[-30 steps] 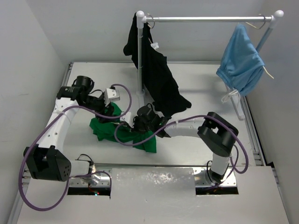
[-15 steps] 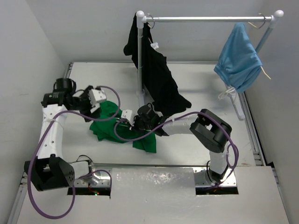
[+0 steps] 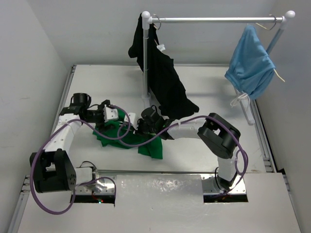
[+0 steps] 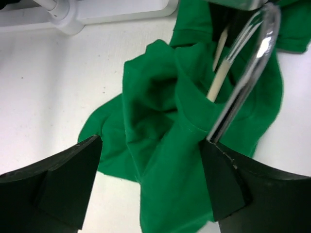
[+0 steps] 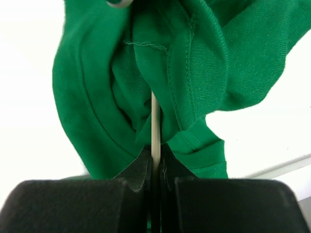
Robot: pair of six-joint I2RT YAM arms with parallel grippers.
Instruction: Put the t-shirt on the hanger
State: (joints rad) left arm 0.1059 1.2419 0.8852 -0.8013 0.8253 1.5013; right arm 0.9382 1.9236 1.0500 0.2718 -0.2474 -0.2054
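The green t-shirt [image 3: 146, 143] lies bunched on the table between both arms; it also shows in the left wrist view [image 4: 160, 126] and the right wrist view [image 5: 194, 63]. The cream hanger is mostly hidden inside the cloth; one thin bar shows in the right wrist view [image 5: 155, 126] and in the left wrist view [image 4: 219, 77]. My right gripper [image 5: 155, 158] is shut on that hanger bar, at the shirt's right side [image 3: 141, 125]. My left gripper [image 4: 150, 167] is open, its jaws wide apart over the shirt's left part [image 3: 111, 116], holding nothing.
A clothes rail [image 3: 214, 20] stands at the back. A black garment [image 3: 165, 82] hangs at its left post and a light-blue garment [image 3: 250, 65] at its right end. The rail's white foot [image 4: 68, 19] is near the shirt. A purple cable [image 3: 121, 141] crosses the shirt.
My left gripper has swung out left and come back over the shirt's left part, now open. The shirt's left part lies flatter. My right gripper has stayed shut on the hanger.
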